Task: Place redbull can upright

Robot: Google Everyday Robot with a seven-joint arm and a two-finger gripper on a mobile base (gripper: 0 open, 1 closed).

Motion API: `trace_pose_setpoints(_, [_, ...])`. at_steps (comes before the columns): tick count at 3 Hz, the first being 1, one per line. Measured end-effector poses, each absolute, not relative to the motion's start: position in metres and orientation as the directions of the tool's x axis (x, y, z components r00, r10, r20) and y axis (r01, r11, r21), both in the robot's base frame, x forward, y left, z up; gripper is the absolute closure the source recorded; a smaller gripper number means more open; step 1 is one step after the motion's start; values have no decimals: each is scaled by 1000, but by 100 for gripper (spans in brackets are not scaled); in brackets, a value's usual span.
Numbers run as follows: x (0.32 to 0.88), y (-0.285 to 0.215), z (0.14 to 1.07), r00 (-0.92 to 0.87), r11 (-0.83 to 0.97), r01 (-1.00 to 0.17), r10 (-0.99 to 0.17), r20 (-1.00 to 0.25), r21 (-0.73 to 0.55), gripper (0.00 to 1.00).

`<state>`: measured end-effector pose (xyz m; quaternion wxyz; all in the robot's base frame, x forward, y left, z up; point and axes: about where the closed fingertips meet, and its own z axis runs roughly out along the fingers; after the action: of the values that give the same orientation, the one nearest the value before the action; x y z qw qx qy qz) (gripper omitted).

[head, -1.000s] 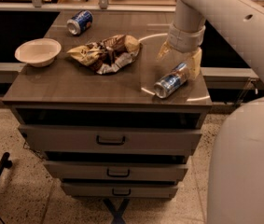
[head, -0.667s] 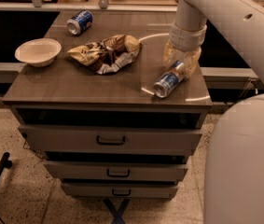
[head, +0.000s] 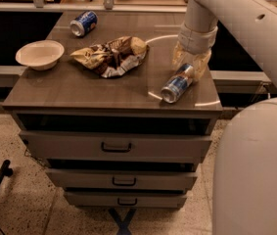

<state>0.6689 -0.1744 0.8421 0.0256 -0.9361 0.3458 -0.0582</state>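
Observation:
The redbull can (head: 176, 84), slim, silver and blue, lies on its side near the right front corner of the cabinet top (head: 79, 89). Its silver end faces the front edge. My gripper (head: 192, 65) comes down from the white arm at the upper right and sits over the can's far end, at or around it. Whether it holds the can does not show.
A crumpled snack bag (head: 111, 55) lies mid-table. A white bowl (head: 40, 54) sits at the left edge. A shorter dark-blue can (head: 83, 23) lies on its side at the back left. Drawers with handles are below. My white base (head: 255, 170) fills the lower right.
The gripper has shifted only slightly over the can's far end. The redbull can stays lying in the same place.

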Motion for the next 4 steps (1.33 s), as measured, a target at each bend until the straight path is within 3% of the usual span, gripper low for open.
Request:
trace_pose_setpoints(1, [666, -173, 844, 760, -765, -638, -644, 82, -93, 37])
trace_pose_setpoints(3, [658, -168, 841, 784, -786, -611, -617, 66, -93, 41])
trace_pose_setpoints(4, [656, -165, 839, 797, -798, -595, -601, 63, -90, 62])
